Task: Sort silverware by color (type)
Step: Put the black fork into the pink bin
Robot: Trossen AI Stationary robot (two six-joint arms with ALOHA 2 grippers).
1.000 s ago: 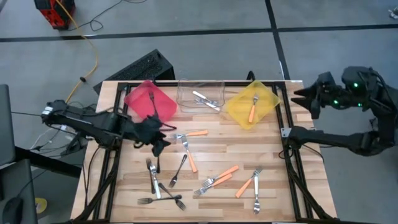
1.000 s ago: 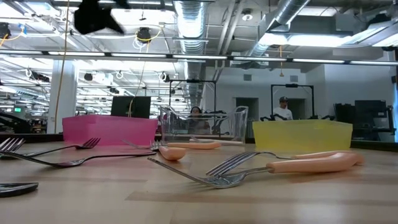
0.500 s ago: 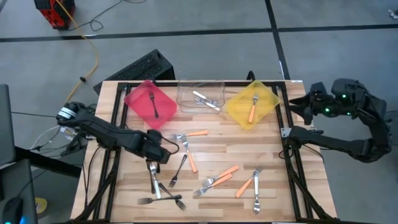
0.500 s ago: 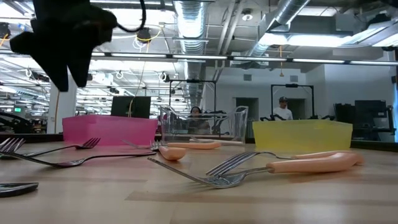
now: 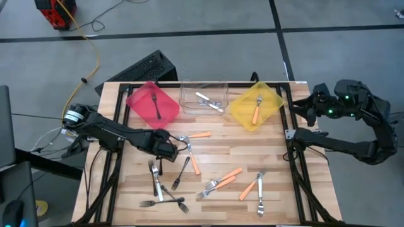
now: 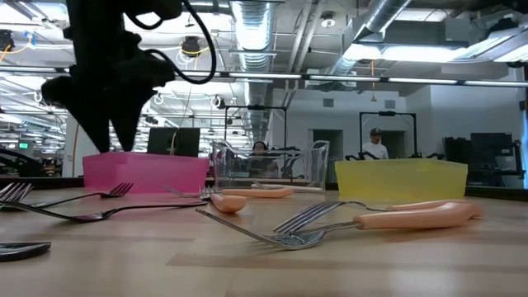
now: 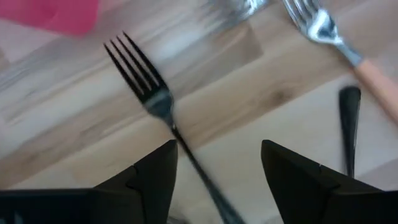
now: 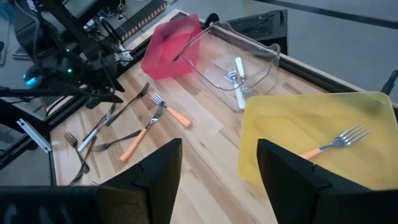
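Note:
Forks lie scattered on the wooden table (image 5: 278,189): dark ones, silver ones and orange-handled ones. My left gripper (image 5: 165,150) hangs open, pointing down, a little above a dark fork (image 7: 154,98) near the table's left middle. That fork's handle runs between the fingers without touching them. In the low view my left gripper (image 6: 111,140) stands clear of the tabletop. My right gripper (image 8: 217,168) waits open, high beyond the table's right edge (image 5: 312,107). One dark fork (image 5: 156,106) lies in the red bin (image 5: 142,94).
The clear bin (image 5: 189,88) holds silver forks (image 5: 208,101); the yellow bin (image 5: 271,98) holds an orange-handled fork (image 5: 256,111). An orange-handled fork (image 7: 339,46) and another dark handle (image 7: 348,124) lie close to the left gripper. More forks (image 5: 221,181) lie at the near middle.
My left gripper has come down from near the red bin toward the table's near side, tipping from slanted to pointing down, and now hangs over the dark fork. It stays open. My right arm has sunk a little.

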